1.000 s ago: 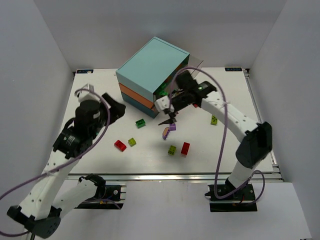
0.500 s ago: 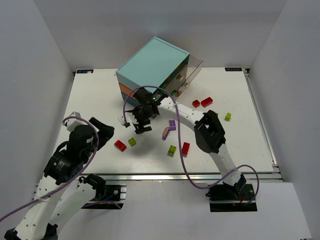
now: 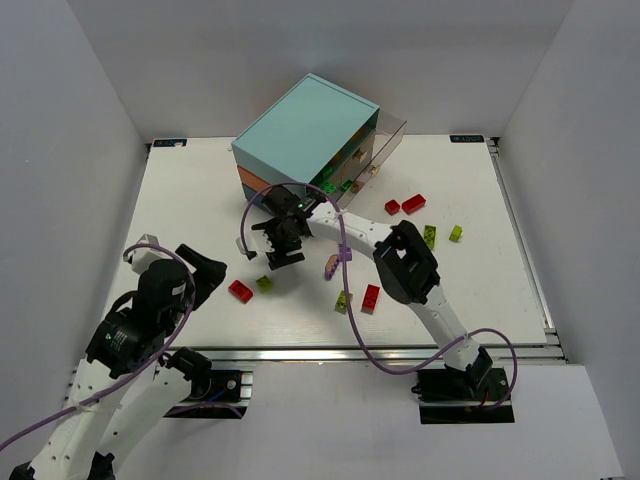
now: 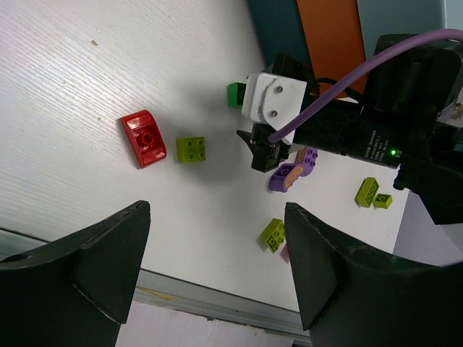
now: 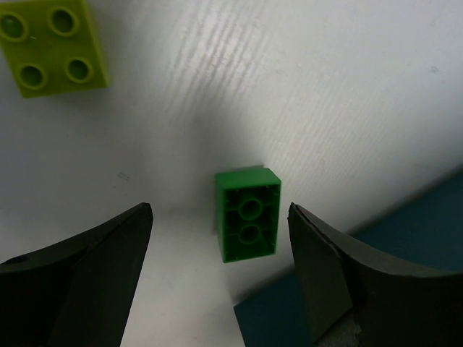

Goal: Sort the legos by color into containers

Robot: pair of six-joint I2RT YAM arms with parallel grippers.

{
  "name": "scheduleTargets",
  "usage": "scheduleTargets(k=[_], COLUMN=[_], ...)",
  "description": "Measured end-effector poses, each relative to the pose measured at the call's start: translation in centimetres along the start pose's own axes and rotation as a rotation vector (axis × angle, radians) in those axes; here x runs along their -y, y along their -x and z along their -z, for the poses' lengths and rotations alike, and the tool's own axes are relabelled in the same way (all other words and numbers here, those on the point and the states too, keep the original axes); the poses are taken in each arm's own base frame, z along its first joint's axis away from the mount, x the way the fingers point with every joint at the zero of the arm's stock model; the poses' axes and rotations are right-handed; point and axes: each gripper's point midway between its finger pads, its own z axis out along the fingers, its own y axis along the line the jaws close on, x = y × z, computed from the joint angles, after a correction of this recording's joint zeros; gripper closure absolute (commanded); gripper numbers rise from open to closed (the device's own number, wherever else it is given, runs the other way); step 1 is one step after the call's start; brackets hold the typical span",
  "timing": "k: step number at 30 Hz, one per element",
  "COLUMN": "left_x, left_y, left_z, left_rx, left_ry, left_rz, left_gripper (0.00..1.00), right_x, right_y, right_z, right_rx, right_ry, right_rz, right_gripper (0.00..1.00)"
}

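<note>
The big chest of containers (image 3: 305,125) sits at the far side of the worktop (image 3: 480,270), with its drawers pulled out on the right. The biggest change is in the right arm. A second ago it was out by the open drawers, above a purple brick (image 4: 293,170). Now it has swung across to the front of the chest and come down low. The left arm has pulled back toward its own corner. Its left end effector (image 4: 217,210) is spread wide with nothing in it, and it just looks down at the bricks. The right end effector (image 3: 280,256) is wide apart too and holds nothing yet. Its two fingers stand on either side of a green brick (image 5: 247,217). I think this means the green brick is the next one to be picked up and put away, and the grab has not started. The green brick lies on the worktop just beside the dark teal bottom of the chest, with a yellow-green brick (image 5: 54,47) a little way off. Its hollow side with two rings faces up at the right wrist camera. Its long way runs along the gap between the fingers, so they would close on its two long sides.
</note>
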Motion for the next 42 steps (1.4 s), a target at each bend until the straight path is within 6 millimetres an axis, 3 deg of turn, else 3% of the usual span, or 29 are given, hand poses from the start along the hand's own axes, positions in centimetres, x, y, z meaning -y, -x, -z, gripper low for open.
scheduleTargets(k=[9, 12, 18, 25, 27, 30, 32, 35, 42], left_x=[-0.5, -0.6, -0.9, -1.2, -1.4, -1.9, -2.3, -2.6, -2.1], left_y=[-0.6, -0.7, -0.9, -0.9, -1.1, -1.6, -1.9, -2.3, -3.0], left_z=[-0.4, -0.5, -0.5, -0.2, -0.2, -0.4, -0.7, -1.2, -2.7], left_rx=[-0.014, -0.019, -0.024, -0.025, -0.026, -0.034, -0.042, -0.048, -0.062], left_ry=[0.017, 0.02, 0.03, 0.032, 0.033, 0.04, 0.051, 0.059, 0.059], left_rz=[-0.004, -0.006, -0.01, -0.003, -0.001, 0.0, -0.004, -0.008, -0.018], left_gripper=[0.16, 0.16, 0.16, 0.16, 0.16, 0.16, 0.16, 0.15, 0.15], right_x=[1.4, 2.3, 3.0, 1.9, 1.2, -1.5, -2.9, -3.3, -3.7], right_y=[-0.5, -0.5, -0.8, -1.2, -1.0, -0.6, 0.5, 3.6, 11.9], right_z=[-0.6, -1.1, -1.4, -1.2, -0.9, 0.2, 1.7, 5.4, 20.6], right_rx=[-0.013, -0.014, -0.013, -0.003, 0.011, 0.048, 0.09, 0.194, 0.528], right_ry=[-0.048, -0.062, -0.064, -0.004, 0.02, 0.099, 0.136, 0.134, -0.056], right_rz=[0.005, 0.011, 0.04, 0.078, 0.078, 0.039, 0.005, -0.03, -0.087], right_gripper=[0.2, 0.25, 0.44, 0.82, 0.9, 0.95, 0.99, 1.0, 1.0])
